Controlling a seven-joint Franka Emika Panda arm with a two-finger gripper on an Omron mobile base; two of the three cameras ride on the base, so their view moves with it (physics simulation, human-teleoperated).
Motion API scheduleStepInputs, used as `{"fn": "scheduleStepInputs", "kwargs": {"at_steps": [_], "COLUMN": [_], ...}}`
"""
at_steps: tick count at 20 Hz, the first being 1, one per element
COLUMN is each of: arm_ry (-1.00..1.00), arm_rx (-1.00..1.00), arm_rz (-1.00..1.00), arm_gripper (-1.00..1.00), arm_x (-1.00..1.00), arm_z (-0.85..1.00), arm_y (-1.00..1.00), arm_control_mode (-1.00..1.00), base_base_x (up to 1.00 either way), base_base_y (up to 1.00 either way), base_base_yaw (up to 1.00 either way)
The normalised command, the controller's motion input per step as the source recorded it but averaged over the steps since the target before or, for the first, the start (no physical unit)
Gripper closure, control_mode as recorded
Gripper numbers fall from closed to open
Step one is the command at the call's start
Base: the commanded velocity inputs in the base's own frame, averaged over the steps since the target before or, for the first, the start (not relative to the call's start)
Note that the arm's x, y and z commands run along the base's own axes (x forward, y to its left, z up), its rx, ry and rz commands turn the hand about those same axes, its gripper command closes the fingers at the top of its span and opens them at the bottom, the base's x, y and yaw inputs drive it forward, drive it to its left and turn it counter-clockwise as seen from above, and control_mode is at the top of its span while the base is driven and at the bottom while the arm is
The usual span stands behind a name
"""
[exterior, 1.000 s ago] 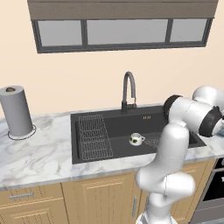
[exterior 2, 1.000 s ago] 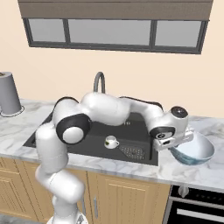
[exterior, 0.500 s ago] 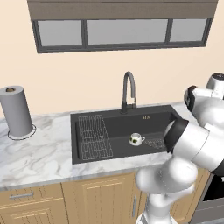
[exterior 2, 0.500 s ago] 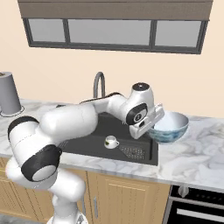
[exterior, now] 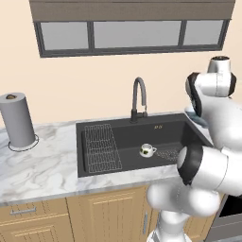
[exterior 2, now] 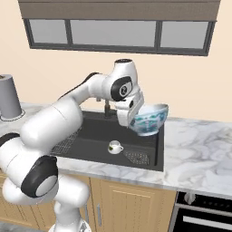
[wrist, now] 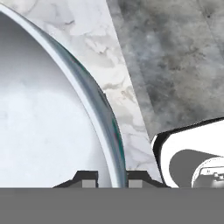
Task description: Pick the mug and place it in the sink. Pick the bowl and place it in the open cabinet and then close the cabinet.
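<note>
My gripper [wrist: 107, 178] is clamped on the rim of the bowl [exterior 2: 149, 118], one finger inside the white hollow and one outside, seen close in the hand view. In the right base view, I hold the blue-patterned bowl in the air above the right end of the sink [exterior 2: 95, 133], roughly level, clear of the marble counter [exterior 2: 199, 149]. Below it, the mug [exterior 2: 115, 146] sits upright on the sink floor, just beside the small drain grate [exterior 2: 136, 157]. In the left base view, the mug [exterior: 147, 150] stands right of the wire rack [exterior: 101, 149]. Behind the basin rises the dark faucet [exterior: 138, 99]. Far left on the counter stands the grey paper-towel roll [exterior: 18, 119], beneath the long window [exterior: 132, 34].
</note>
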Motion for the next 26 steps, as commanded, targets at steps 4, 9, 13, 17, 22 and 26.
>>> {"fn": "scheduleStepInputs", "kwargs": {"at_steps": [4,9,13,17,22,26], "arm_ry": [0.12,-0.12,-0.26,-0.23,-0.08,0.09], "arm_rx": [0.12,0.09,0.12,0.00,0.09,0.07], "arm_rz": [0.37,0.18,0.01,0.00,0.00,0.00], "arm_gripper": [1.00,1.00,1.00,1.00,1.00,1.00], "arm_x": [-0.22,-0.37,-0.27,-0.07,-0.21,-0.44], "arm_z": [0.50,0.02,0.00,0.17,0.13,0.50], "arm_y": [0.42,0.80,0.87,0.77,0.49,0.04], "arm_control_mode": [-1.00,-1.00,-1.00,-1.00,-1.00,-1.00], "base_base_x": [0.00,0.00,0.00,0.00,0.00,0.00], "base_base_y": [0.00,0.00,0.00,0.00,0.00,0.00], "base_base_yaw": [0.00,0.00,0.00,0.00,0.00,0.00]}}
